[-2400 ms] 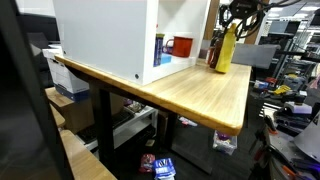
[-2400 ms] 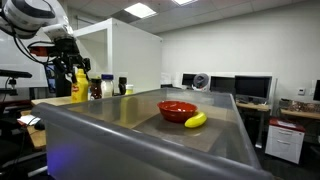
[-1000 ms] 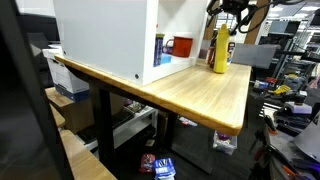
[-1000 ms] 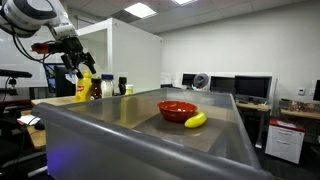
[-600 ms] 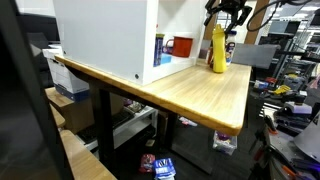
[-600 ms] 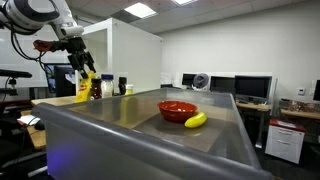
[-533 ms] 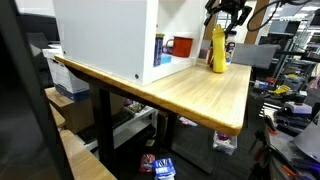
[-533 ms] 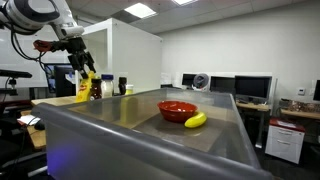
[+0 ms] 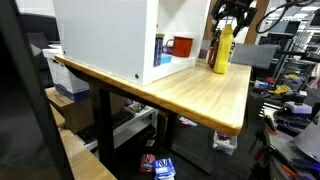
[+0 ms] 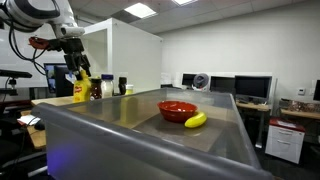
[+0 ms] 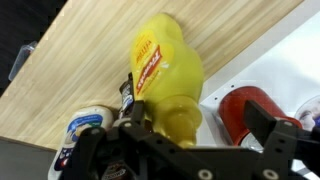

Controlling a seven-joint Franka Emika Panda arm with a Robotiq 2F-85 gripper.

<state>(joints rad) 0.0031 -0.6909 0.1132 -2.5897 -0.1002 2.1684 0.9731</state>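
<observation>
In the wrist view, a small jar (image 11: 86, 125) stands on the wooden table (image 11: 60, 60) to the left of the gripper (image 11: 180, 146). The jaws are spread wide and hold nothing. The upright yellow bottle (image 11: 165, 72) is directly beneath them. A red mug (image 11: 250, 110) sits to the gripper's right, just beside the bottle.

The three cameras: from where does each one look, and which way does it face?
An exterior view: low, off a corner of the wooden table, facing along it to the white cabinet and yellow bottle; the fingers show above the bottle.
An exterior view: behind a grey counter with a red bowl and banana, facing the arm and bottle beyond.
Wrist view: above the bottle, looking down; open fingers on both sides of its top.
Shared: all three show the bottle.
</observation>
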